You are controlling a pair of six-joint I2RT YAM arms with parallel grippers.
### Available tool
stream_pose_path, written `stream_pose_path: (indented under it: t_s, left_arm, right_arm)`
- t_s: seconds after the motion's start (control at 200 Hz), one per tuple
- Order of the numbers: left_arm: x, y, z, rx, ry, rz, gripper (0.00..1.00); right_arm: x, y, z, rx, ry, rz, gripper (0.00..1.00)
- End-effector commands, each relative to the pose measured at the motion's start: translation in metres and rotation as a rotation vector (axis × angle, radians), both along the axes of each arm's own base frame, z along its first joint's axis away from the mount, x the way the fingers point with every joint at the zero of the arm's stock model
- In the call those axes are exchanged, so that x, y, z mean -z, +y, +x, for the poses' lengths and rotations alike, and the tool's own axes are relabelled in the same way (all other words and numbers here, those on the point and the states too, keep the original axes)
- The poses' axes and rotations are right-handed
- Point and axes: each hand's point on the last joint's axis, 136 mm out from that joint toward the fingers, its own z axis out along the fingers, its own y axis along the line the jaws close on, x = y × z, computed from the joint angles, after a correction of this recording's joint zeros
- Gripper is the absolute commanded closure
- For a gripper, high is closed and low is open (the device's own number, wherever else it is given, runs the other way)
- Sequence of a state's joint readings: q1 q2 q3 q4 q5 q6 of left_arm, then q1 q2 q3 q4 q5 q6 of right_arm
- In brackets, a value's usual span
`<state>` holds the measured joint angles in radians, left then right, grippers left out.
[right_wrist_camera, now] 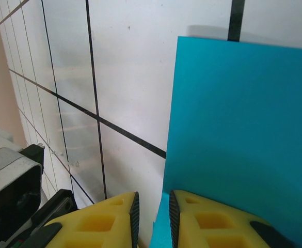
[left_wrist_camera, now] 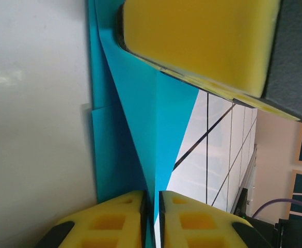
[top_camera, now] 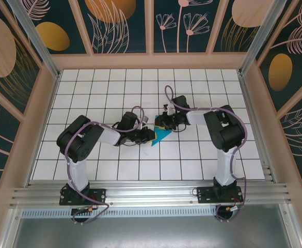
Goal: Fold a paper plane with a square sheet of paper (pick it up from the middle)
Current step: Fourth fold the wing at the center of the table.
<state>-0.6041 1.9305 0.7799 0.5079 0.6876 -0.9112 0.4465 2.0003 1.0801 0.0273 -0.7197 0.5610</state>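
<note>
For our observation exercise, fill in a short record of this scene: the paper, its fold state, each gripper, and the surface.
paper: teal paper, near the middle of the work area
surface: white grid table
fold state: partly folded; a diagonal crease and overlapping layers show in the left wrist view
left gripper: slightly open around the teal paper, which passes between its yellow fingers
right gripper: partly open around the teal paper at one edge
arms: both reach inward and meet at the paper

Black-and-white arms [top_camera: 76, 142], purple cables [top_camera: 166, 95], yellow foam gripper pads [left_wrist_camera: 192, 222]
</note>
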Motion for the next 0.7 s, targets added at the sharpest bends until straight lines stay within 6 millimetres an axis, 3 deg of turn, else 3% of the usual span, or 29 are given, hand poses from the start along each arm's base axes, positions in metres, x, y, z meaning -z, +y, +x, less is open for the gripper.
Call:
stream_pose_path:
  t_s: [0.0,0.2,0.37,0.696]
  left_arm:
    - [0.013,0.014,-0.002,-0.018,0.011,0.083,0.81]
    - [0.016,0.015,-0.004,-0.011,0.019,0.088,0.93]
    - [0.021,0.019,-0.009,-0.019,0.03,0.093,0.97]
    - [0.005,0.019,-0.011,-0.019,0.01,0.076,0.78]
  right_arm:
    - [0.025,-0.01,0.0,0.032,0.04,-0.062,0.74]
    - [0.024,-0.01,0.0,0.033,0.037,-0.057,0.74]
    - [0.026,-0.011,-0.002,0.03,0.041,-0.061,0.74]
    - [0.043,-0.018,-0.011,0.032,0.069,-0.103,0.74]
